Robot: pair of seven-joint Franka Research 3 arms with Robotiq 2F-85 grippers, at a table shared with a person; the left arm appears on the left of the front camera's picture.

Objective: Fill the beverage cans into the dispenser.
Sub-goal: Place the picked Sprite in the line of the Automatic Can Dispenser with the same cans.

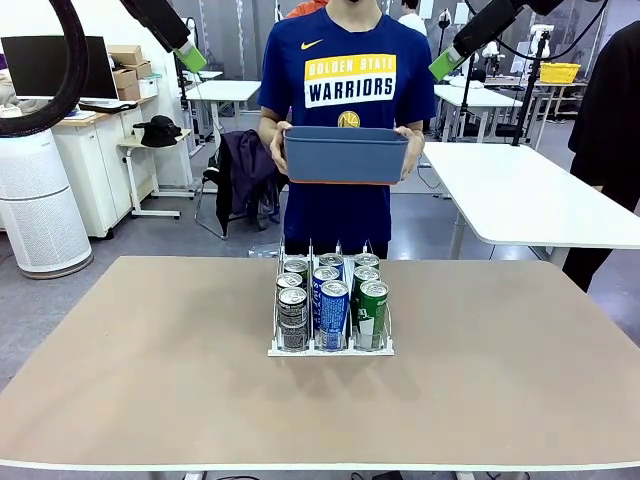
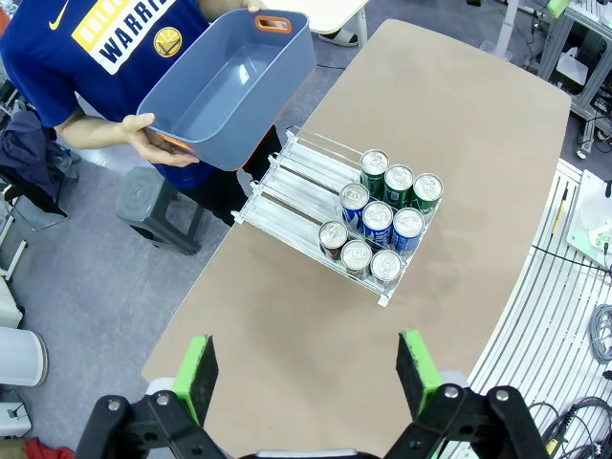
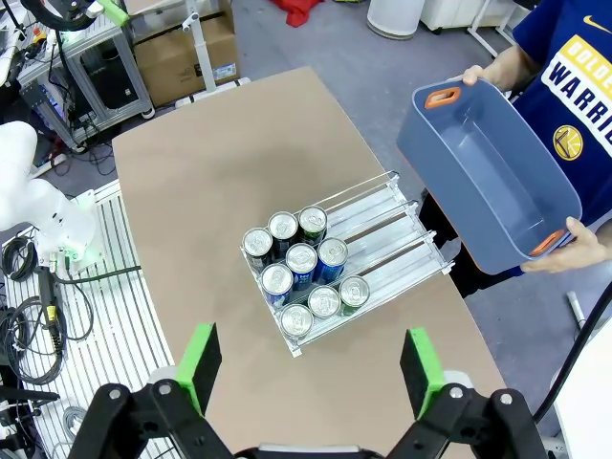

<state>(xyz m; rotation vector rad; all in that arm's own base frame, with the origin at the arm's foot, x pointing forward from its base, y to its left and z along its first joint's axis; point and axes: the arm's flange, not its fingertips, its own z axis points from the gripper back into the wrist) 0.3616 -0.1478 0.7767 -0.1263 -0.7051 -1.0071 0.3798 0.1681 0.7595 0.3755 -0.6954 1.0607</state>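
Note:
The dispenser [image 1: 330, 349] stands at the middle of the tan table's far edge, a clear three-lane rack on a white base. Several beverage cans fill its front end: dark cans [image 1: 292, 308] in the left lane, blue cans [image 1: 333, 303] in the middle, green cans [image 1: 372, 303] on the right. From above, the cans [image 2: 378, 220] [image 3: 301, 263] cluster at one end and the bare dispenser rails [image 2: 306, 164] [image 3: 392, 225] run toward the person. My left gripper [image 1: 192, 57] [image 2: 308, 368] and right gripper [image 1: 445, 65] [image 3: 312, 356] hang high above the table, both open and empty.
A person at the far edge holds an empty blue-grey tub [image 1: 345, 155] [image 2: 229, 81] [image 3: 488, 177] in both hands at chest height. Bare tabletop [image 1: 150, 370] lies left, right and in front of the rack. White tables [image 1: 520, 190], a chair with a jacket and an air purifier [image 1: 35, 200] stand behind.

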